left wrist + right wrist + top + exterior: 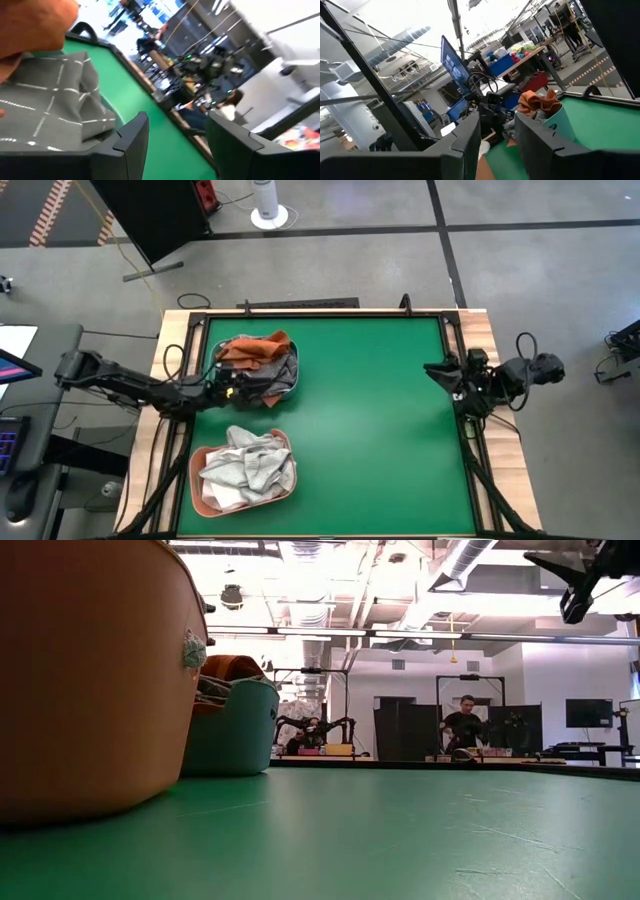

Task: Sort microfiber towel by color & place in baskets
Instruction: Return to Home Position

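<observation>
The green table carries two baskets. The teal basket holds orange towels. The salmon basket, just beside it, holds pale grey towels. My left gripper hangs at the teal basket's rim, fingers apart and empty. My right gripper is well apart from the teal basket, fingers apart. Only the left wrist view shows the grid-lined towel; the low view and the left wrist view both show a person in the room beyond.
</observation>
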`<state>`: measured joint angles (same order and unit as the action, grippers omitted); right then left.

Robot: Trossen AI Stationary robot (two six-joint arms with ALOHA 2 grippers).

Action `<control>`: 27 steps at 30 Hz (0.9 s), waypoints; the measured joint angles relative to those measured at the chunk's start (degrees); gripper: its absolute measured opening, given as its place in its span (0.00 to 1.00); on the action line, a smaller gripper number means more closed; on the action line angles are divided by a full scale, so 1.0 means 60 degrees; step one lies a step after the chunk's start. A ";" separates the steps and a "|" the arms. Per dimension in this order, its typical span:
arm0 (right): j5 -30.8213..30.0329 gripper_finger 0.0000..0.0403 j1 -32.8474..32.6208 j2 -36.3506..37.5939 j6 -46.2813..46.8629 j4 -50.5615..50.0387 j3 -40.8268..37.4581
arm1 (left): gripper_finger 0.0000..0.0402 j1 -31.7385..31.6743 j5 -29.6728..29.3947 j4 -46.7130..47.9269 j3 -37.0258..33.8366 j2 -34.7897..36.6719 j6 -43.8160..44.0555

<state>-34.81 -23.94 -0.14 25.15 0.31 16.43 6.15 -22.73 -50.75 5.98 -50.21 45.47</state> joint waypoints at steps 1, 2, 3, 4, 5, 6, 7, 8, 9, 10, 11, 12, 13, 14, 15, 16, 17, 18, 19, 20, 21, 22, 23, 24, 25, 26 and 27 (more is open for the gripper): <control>-0.0003 0.36 -0.0004 0.0000 0.0001 0.0047 -0.0086 | 0.45 0.0032 0.0001 -0.0307 -0.0122 0.0006 -0.0008; -0.0002 0.36 -0.0004 0.0004 0.0014 0.0164 -0.0215 | 0.45 0.0061 -0.0002 -0.0597 -0.0217 0.0006 -0.0054; -0.0005 0.35 -0.0004 0.0002 0.0086 0.0312 -0.0374 | 0.45 0.0090 -0.0003 -0.0784 -0.0255 0.0006 -0.0165; -0.0009 0.33 -0.0004 0.0004 0.0225 0.0431 -0.0556 | 0.45 0.0120 -0.0003 -0.0917 -0.0255 0.0003 -0.0331; -0.0009 0.32 -0.0004 0.0000 0.0368 0.0532 -0.0756 | 0.45 0.0156 0.0001 -0.1014 -0.0255 0.0006 -0.0520; -0.0010 0.31 -0.0004 0.0000 0.0557 0.0701 -0.0978 | 0.45 0.0180 0.0022 -0.1057 -0.0255 0.0006 -0.0720; -0.0010 0.30 -0.0004 0.0000 0.0734 0.0942 -0.1214 | 0.45 0.0189 0.0112 -0.1045 -0.0255 0.0006 -0.0861; -0.0006 0.29 -0.0004 0.0000 0.0873 0.1151 -0.1429 | 0.45 0.0189 0.0296 -0.0961 -0.0255 0.0006 -0.0944; 0.0011 0.27 -0.0015 -0.0004 0.1042 0.1429 -0.1654 | 0.45 0.0189 0.0490 -0.0839 -0.0255 0.0006 -0.0977; 0.0020 0.26 -0.0015 0.0000 0.1160 0.1762 -0.1881 | 0.45 0.0189 0.0695 -0.0657 -0.0255 0.0006 -0.0984; 0.0027 0.25 -0.0015 0.0000 0.1222 0.2070 -0.2100 | 0.45 0.0189 0.0895 -0.0424 -0.0255 0.0008 -0.0966; 0.0031 0.24 -0.0015 -0.0002 0.1278 0.2421 -0.2288 | 0.45 0.0189 0.1086 -0.0215 -0.0255 0.0006 -0.0937; 0.0033 0.24 -0.0015 -0.0004 0.1286 0.2786 -0.2463 | 0.44 0.0189 0.1254 -0.0063 -0.0255 0.0003 -0.0916; 0.0034 0.23 -0.0015 0.0000 0.1268 0.3107 -0.2620 | 0.43 0.0189 0.1358 0.0007 -0.0255 0.0003 -0.0894; 0.0033 0.23 -0.0015 -0.0004 0.1222 0.3370 -0.2659 | 0.42 0.0180 0.1478 -0.0006 -0.0255 0.0010 -0.0892; 0.0043 0.23 -0.0015 0.0004 0.1155 0.3530 -0.2656 | 0.40 0.0153 0.1578 -0.0014 -0.0255 0.0071 -0.0903; 0.0036 0.23 -0.0015 0.0011 0.1064 0.3683 -0.2656 | 0.38 0.0111 0.1723 0.0001 -0.0255 0.0176 -0.0952; 0.0040 0.22 -0.0015 0.0001 0.0877 0.3910 -0.2656 | 0.37 0.0060 0.1849 0.0001 -0.0255 0.0315 -0.1023; 0.0040 0.22 -0.0015 0.0000 0.0646 0.4109 -0.2656 | 0.35 -0.0010 0.2003 0.0036 -0.0255 0.0492 -0.1139; 0.0043 0.22 -0.0015 -0.0004 0.0361 0.4473 -0.2654 | 0.33 -0.0074 0.2099 0.0097 -0.0255 0.0707 -0.1263; 0.0044 0.22 -0.0015 0.0007 0.0058 0.4776 -0.2639 | 0.32 -0.0153 0.2192 0.0192 -0.0255 0.0952 -0.1386; 0.0040 0.22 -0.0015 0.0011 -0.0268 0.4929 -0.2585 | 0.31 -0.0228 0.2261 0.0361 -0.0255 0.1232 -0.1496; 0.0042 0.22 -0.0013 0.0000 -0.0576 0.5039 -0.2496 | 0.30 -0.0301 0.2301 0.0625 -0.0255 0.1562 -0.1605; 0.0042 0.22 -0.0015 -0.0002 -0.0850 0.5100 -0.2409 | 0.29 -0.0365 0.2350 0.0998 -0.0255 0.1913 -0.1717; 0.0040 0.22 -0.0015 0.0000 -0.1086 0.5122 -0.2300 | 0.28 -0.0420 0.2422 0.1411 -0.0255 0.2273 -0.1782; 0.0044 0.22 -0.0015 0.0000 -0.1272 0.5145 -0.2167 | 0.27 -0.0462 0.2494 0.1925 -0.0246 0.2679 -0.1811; 0.0043 0.22 -0.0015 0.0004 -0.1437 0.5174 -0.2061 | 0.27 -0.0470 0.2531 0.2557 -0.0207 0.3086 -0.1825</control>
<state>-34.55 -24.03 -0.12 16.52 31.35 4.06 3.33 -7.54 -35.41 4.74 -31.69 34.52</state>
